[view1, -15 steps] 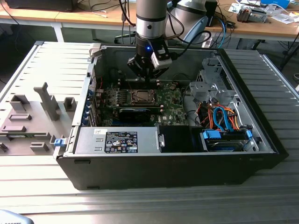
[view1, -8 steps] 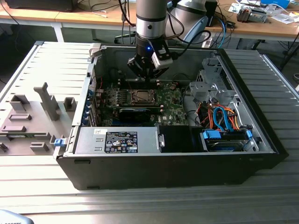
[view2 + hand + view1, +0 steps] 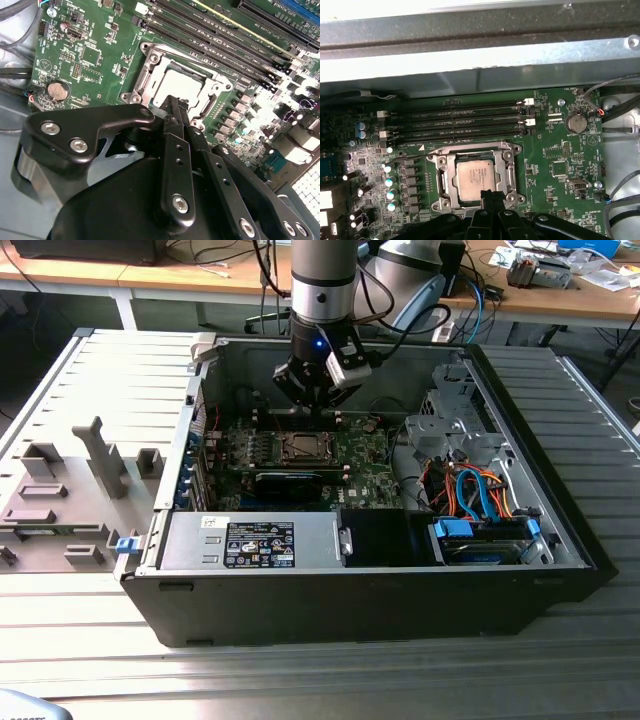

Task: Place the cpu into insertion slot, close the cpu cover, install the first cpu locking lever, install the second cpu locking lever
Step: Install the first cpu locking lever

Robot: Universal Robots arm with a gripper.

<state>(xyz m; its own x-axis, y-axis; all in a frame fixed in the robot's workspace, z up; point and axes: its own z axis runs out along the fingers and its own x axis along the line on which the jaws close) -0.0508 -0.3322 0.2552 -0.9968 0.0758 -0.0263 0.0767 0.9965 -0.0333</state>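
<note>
The cpu (image 3: 476, 180) lies flat in the insertion slot (image 3: 440, 161) on the green motherboard, its dull silver top facing up. The cpu cover (image 3: 448, 179), a thin silver frame, lies down around the chip. In the second wrist view the cpu (image 3: 182, 85) shows just past my fingertips. My gripper (image 3: 174, 104) hangs right at the slot's edge, shut, with nothing seen between its black fingers (image 3: 490, 196). In the exterior view my gripper (image 3: 318, 405) hovers above the slot (image 3: 300, 448) inside the open computer case. A thin metal rod (image 3: 412, 158), apparently a locking lever, runs out from one socket corner.
Several long black memory slots (image 3: 460, 122) run beside the socket. A row of capacitors (image 3: 390, 182) and a coin battery (image 3: 576, 122) stand on the board. The case wall (image 3: 190, 440), drive cage (image 3: 450, 430) and cables (image 3: 470, 495) surround the work area.
</note>
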